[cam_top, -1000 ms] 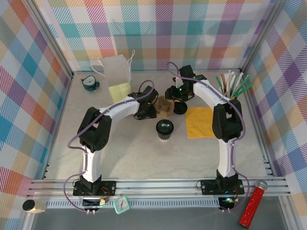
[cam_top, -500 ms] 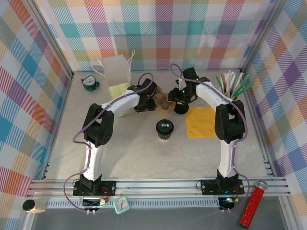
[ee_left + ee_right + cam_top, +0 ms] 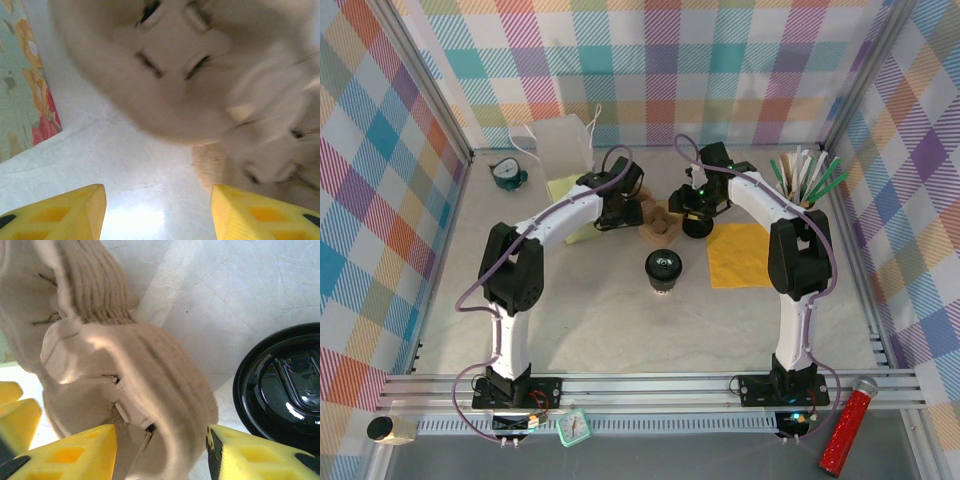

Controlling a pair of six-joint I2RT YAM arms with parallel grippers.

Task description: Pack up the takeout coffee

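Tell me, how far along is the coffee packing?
Nothing looks packed yet. The lidded cup stands on the table beside the pulp carrier, not in it. The left gripper is open facing the carrier; the right gripper straddles its wall. Seating the cup remains.

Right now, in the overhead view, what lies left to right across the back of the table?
A teal clock, white bag, brown cup carrier, lidded black cup, yellow napkin, bundle of sticks.
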